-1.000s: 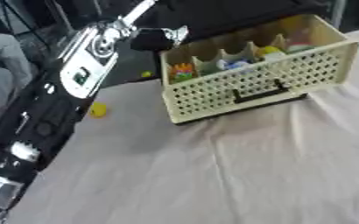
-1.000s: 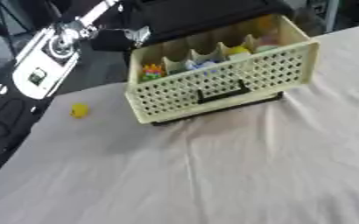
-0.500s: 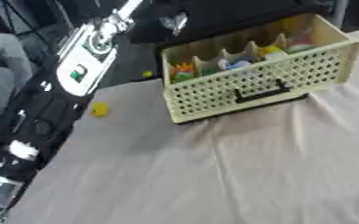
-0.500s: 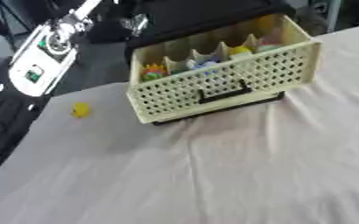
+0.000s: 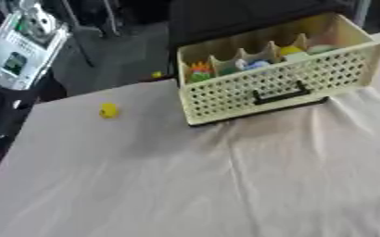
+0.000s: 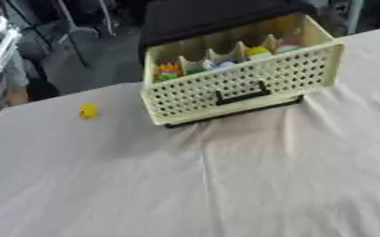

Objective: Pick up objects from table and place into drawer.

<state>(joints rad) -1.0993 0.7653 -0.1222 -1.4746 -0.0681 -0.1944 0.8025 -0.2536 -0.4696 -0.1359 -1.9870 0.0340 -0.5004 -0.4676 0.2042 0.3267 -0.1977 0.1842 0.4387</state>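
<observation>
A cream perforated drawer (image 5: 278, 76) with a black handle (image 5: 278, 91) stands pulled out of a dark cabinet at the far side of the table. Its compartments hold small coloured things: an orange-red one (image 5: 199, 70), a pale blue one (image 5: 250, 65) and a yellow one (image 5: 289, 49). A small yellow object (image 5: 108, 110) lies on the cloth to the left of the drawer. Only a white and silver part and the black forearm of my left arm (image 5: 19, 51) show, along the upper left edge of the picture. Neither hand is visible.
A wrinkled beige cloth (image 5: 225, 185) covers the table. The table's far left edge runs just behind the yellow object, with dark floor and chair legs (image 6: 72, 32) beyond. Another small yellow speck (image 5: 156, 74) lies past that edge.
My left arm has drawn up and to the left, and its hand, earlier above the drawer's left end, has left the picture. The drawer and the yellow object stay put.
</observation>
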